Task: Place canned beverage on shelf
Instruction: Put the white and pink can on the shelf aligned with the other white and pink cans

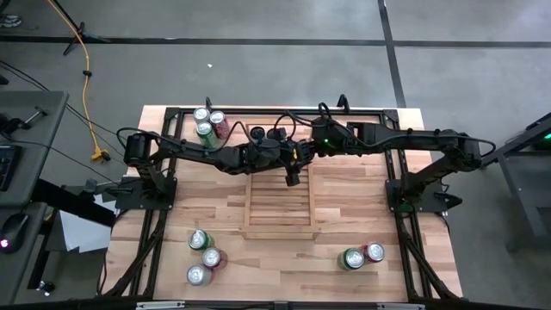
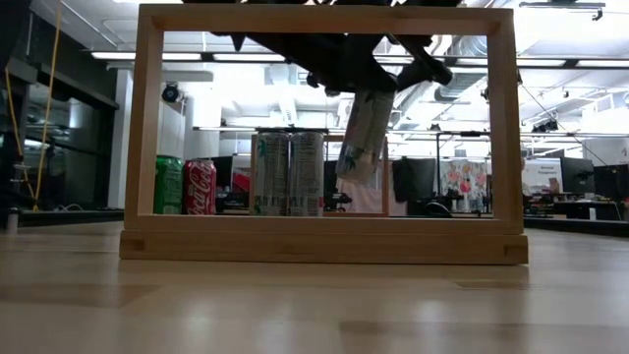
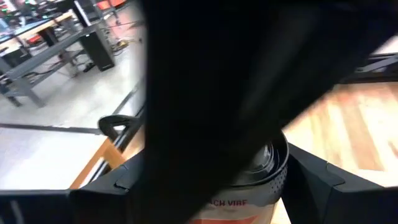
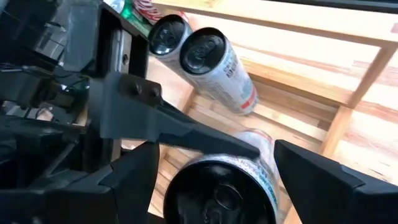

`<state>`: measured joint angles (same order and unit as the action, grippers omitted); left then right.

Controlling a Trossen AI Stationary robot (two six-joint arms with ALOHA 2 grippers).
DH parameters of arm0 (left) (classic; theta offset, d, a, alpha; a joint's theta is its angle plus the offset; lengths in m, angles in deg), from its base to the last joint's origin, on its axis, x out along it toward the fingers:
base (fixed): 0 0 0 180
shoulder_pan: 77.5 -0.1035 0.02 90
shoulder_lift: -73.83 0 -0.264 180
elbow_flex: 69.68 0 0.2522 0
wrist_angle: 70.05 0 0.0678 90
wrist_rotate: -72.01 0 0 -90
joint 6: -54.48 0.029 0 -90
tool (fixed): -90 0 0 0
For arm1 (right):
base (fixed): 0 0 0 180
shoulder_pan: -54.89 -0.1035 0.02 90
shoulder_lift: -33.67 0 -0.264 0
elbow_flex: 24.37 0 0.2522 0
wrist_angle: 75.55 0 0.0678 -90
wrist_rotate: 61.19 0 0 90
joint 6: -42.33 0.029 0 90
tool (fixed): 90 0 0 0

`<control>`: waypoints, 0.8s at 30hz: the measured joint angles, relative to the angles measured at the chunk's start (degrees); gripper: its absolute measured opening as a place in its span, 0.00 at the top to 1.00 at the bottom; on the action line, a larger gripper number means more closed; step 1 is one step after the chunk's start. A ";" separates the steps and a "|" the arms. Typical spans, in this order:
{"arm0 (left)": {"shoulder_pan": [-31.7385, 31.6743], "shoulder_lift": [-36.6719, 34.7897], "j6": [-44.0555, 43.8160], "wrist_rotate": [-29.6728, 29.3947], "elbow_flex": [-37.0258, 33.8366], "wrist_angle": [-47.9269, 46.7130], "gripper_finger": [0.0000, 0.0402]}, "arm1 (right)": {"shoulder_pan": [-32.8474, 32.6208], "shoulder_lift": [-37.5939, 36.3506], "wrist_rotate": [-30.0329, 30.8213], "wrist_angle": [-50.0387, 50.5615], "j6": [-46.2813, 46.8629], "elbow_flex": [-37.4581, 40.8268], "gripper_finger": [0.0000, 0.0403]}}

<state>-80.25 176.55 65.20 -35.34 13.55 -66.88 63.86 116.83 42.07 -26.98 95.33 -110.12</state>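
Wood-plank tabletop (image 1: 362,215), grey concrete floor (image 1: 258,69)

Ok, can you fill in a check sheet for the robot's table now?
surface: wood-plank table, nothing spilled
job's things: shelf mid-table; two silver cans stand at its far end; tilted can in the air over it
clutter: spare cans in three groups near the table corners
grippers: left gripper jaws closed on the tilted can; right gripper at the same can
cables: yellow cable on the floor
surroundings: grey floor, workshop beyond
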 joint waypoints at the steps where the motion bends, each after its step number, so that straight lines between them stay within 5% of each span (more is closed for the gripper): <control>1: 0.05 0.00 0.43 -0.25 0.00 0.14 0.41 | 0.00 0.00 -0.21 -0.29 -0.39 0.00 0.25; 18: -0.03 0.00 2.01 -3.90 0.00 0.67 0.41 | 0.04 0.09 -1.01 1.59 0.95 -0.04 0.25; 24: -0.08 0.00 1.99 -4.02 0.00 1.38 0.41 | 0.04 0.07 -0.13 2.16 0.70 -0.07 0.32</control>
<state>-80.33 176.55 67.19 -39.36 13.55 -65.49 63.90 116.89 41.94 -24.81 96.03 -110.19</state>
